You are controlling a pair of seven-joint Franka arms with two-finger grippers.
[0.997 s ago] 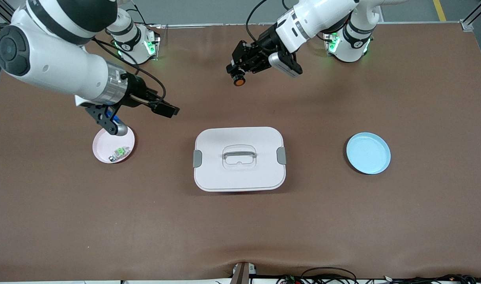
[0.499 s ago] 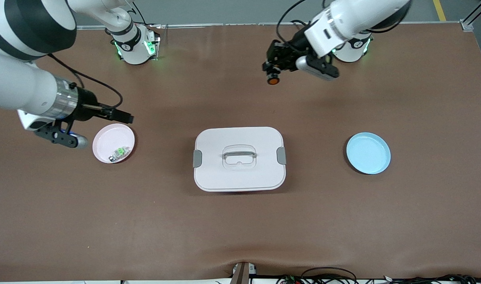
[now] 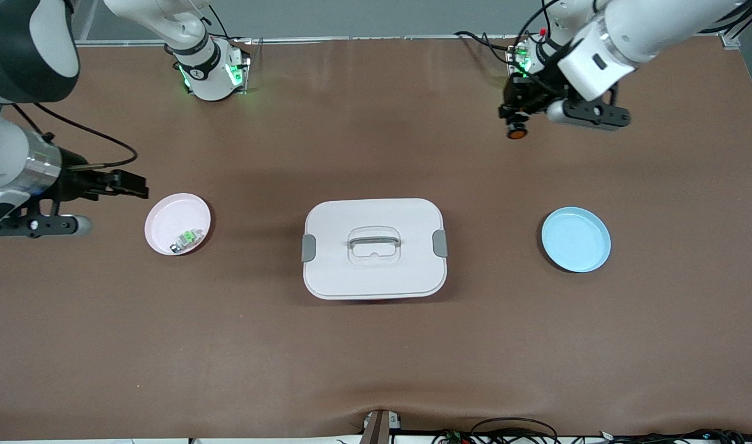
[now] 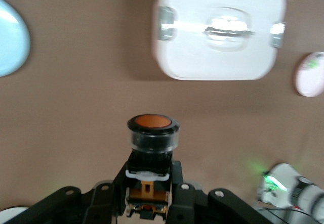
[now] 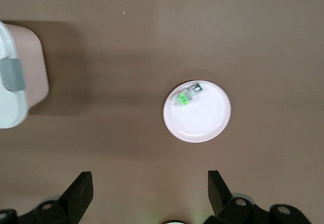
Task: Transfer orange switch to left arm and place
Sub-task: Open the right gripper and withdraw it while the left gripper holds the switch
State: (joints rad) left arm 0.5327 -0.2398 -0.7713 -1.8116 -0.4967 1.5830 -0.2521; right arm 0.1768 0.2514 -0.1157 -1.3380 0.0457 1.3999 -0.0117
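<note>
- Orange and black, the orange switch (image 3: 516, 132) hangs clamped in the left gripper (image 3: 515, 121), up in the air over bare table near the left arm's base.
- The white box (image 3: 374, 248) sits mid-table between the pink plate (image 3: 166, 217) and the blue plate (image 3: 576, 239).
- The right gripper (image 3: 132, 184) hovers beside the pink plate, fingers (image 5: 81, 193) spread and empty.
- A green-and-silver switch (image 3: 187, 239) lies in the pink plate.
</note>
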